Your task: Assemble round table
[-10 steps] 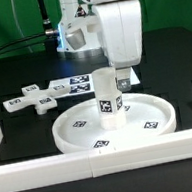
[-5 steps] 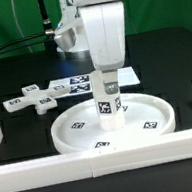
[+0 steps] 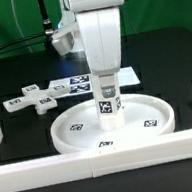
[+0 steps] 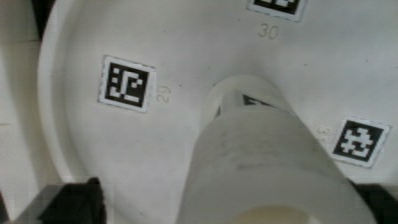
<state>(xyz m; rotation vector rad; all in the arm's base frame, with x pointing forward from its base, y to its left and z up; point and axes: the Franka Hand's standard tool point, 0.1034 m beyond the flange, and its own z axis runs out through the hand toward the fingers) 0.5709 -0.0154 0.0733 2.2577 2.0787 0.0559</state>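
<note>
Turning since a second ago, the gripper (image 3: 106, 85) now stands straight above the leg (image 3: 110, 114). Before, its body was twisted toward the exterior view's right, and it has also moved a little sideways. The leg stands upright in the middle of the disc (image 3: 63, 140), which lies near the table's front edge. The jaws stand at both sides of the leg's top, but I cannot tell whether they pinch it or are only around it. I judge this is a fresh hold for one more turn of the leg into the disc.

Counted here are one disc, one leg, one foot (image 3: 29, 100) toward the edge at the exterior view's left, one marker board (image 3: 129, 75) behind the disc, and three rails (image 3: 56, 172) along the edges.

Seen from the wrist view, the leg fills the space below the camera, with two dark fingers (image 4: 79, 200) beside it. Two whole tags (image 4: 127, 82) show on the disc, and a third is cut off.
</note>
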